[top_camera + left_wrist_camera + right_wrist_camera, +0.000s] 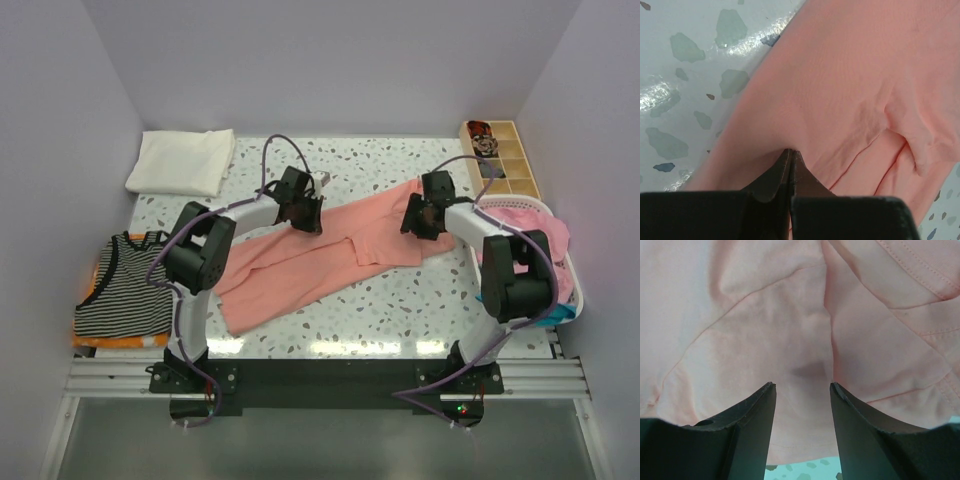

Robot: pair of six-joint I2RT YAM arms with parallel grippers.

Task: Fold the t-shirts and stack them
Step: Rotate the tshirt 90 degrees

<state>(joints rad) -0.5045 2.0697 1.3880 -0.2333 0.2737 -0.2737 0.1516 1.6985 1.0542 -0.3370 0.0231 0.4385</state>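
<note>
A salmon-pink t-shirt [320, 262] lies loosely spread on a slant across the middle of the speckled table [400, 320]. My left gripper [305, 215] is at the shirt's upper left edge. In the left wrist view its jaws [791, 151] are shut tight, with the pink cloth [840, 75] gathered at the tips. My right gripper [415, 222] hovers over the shirt's right part. In the right wrist view that gripper [802, 386] stands open, with wrinkled pink cloth [765, 315] below and nothing between the fingers.
A folded white cloth [182, 162] lies at the back left. A black-and-white striped tee [125, 285] rests on something orange at the left edge. A white basket [572, 285] holding pink and teal cloth stands at the right, behind it a wooden compartment box [505, 160].
</note>
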